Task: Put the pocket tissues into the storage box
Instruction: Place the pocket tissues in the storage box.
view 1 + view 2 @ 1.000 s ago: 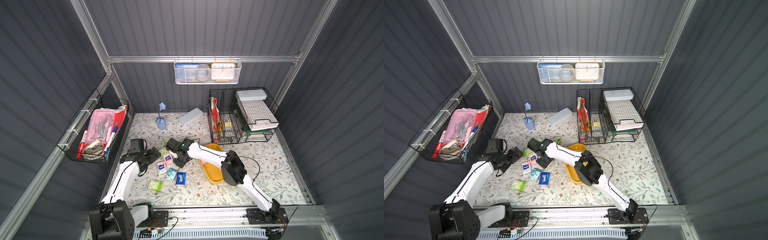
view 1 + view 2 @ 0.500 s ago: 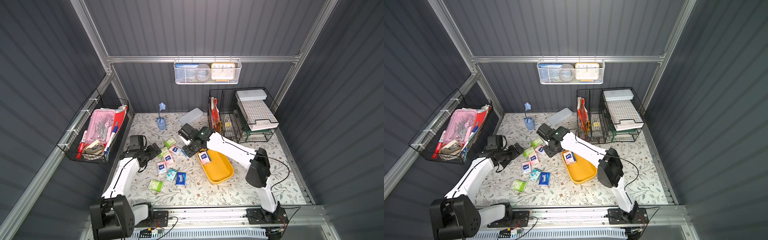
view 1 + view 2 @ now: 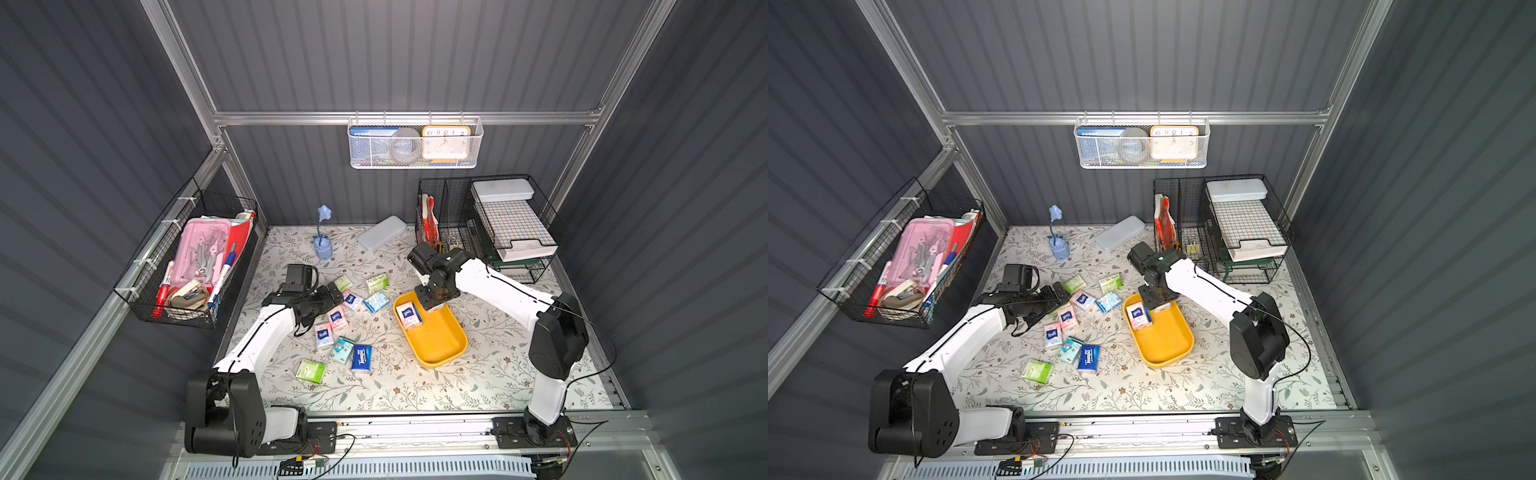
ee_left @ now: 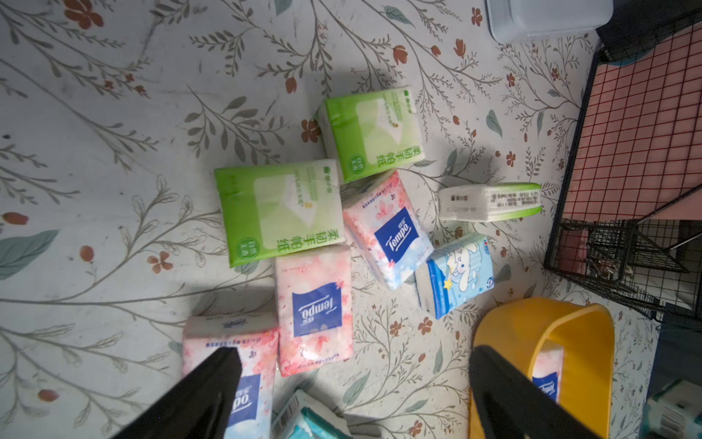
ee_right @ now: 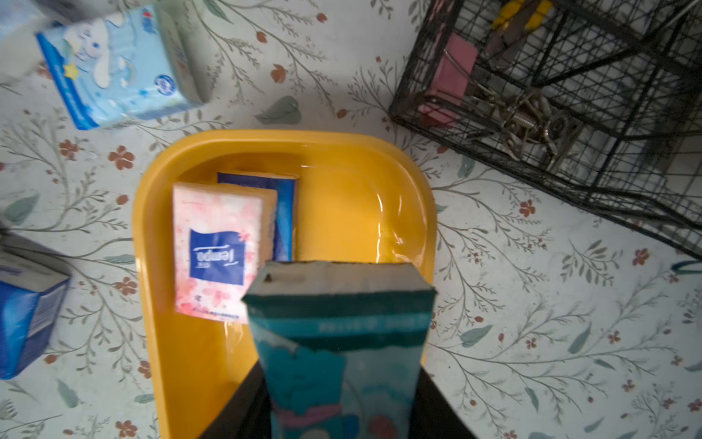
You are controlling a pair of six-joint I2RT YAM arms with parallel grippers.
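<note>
The storage box (image 3: pixel 436 338) (image 3: pixel 1163 338) is a yellow tray lying on the floral mat. It holds a pink packet (image 3: pixel 409 315) (image 5: pixel 220 251) lying on a dark blue one (image 5: pixel 285 213). My right gripper (image 3: pixel 432 305) (image 5: pixel 338 399) hangs over the tray's far end, shut on a teal packet (image 5: pixel 338 327) that sticks out past its fingers (image 5: pixel 243 410). Several more pocket tissues (image 3: pixel 351 300) (image 4: pixel 315 308) in green, pink, blue and teal lie on the mat left of the tray. My left gripper (image 3: pixel 332 293) (image 4: pixel 353 357) stands open above them, touching none.
Black wire baskets (image 3: pixel 486 232) stand just behind the tray at the back right. A grey pencil case (image 3: pixel 382 232) and a blue flower holder (image 3: pixel 323 245) sit at the back. A black basket (image 3: pixel 191 266) hangs on the left wall, a white mesh basket (image 3: pixel 415 143) on the back wall.
My right arm swung from the packet cluster rightward to above the tray, carrying the teal packet. The left arm shifted only slightly, still open.
</note>
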